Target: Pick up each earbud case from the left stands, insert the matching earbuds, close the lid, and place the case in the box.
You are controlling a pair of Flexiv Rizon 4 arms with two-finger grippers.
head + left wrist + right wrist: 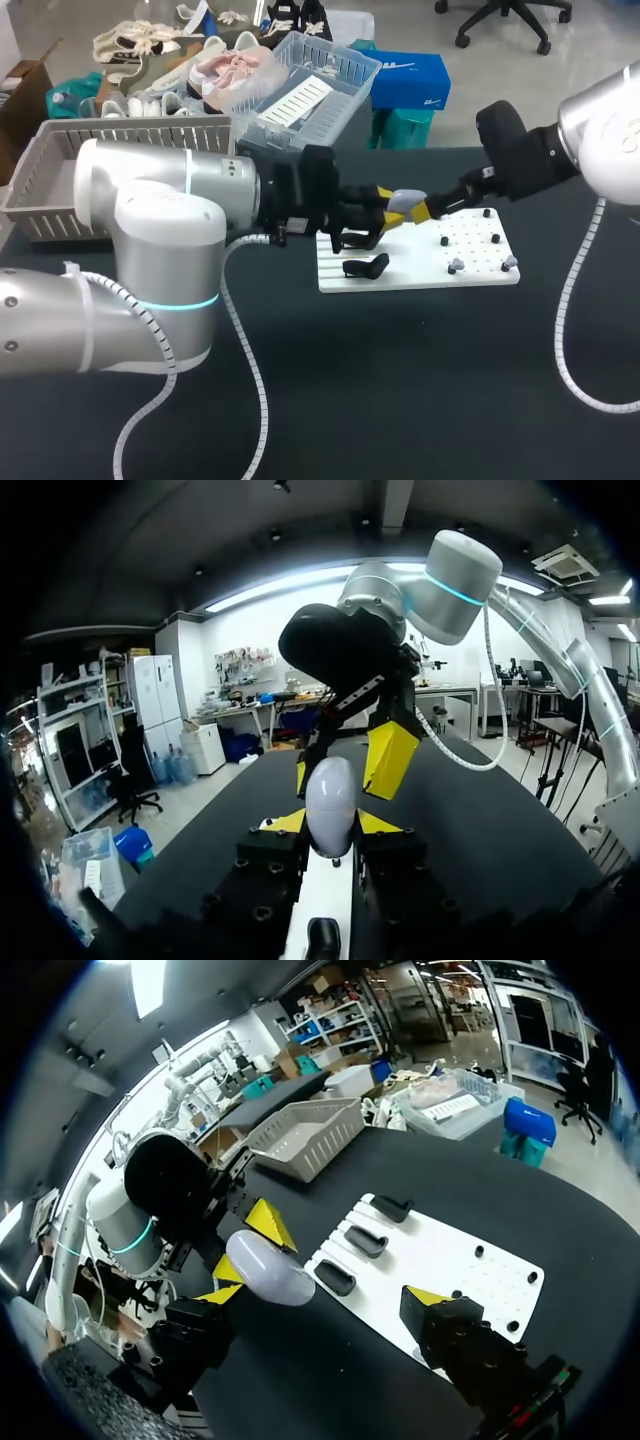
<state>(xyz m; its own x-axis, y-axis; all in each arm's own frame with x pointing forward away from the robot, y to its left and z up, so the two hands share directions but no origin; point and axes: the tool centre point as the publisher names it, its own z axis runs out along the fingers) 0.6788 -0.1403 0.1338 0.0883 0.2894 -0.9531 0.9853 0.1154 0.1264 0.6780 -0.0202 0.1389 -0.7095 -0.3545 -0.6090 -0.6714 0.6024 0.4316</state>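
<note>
Left gripper (331,823) is clamped on the earbud case (330,795) over the white board's (480,278) far edge, and right gripper (345,767) has fingers apart at its top; if we push off-axis, we'd likely twist it loose.

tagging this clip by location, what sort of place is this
Probably a robotics lab bench: a left arm and a right arm meet over a dark table, the left claw holds an earbud case above a white stand plate.
</note>
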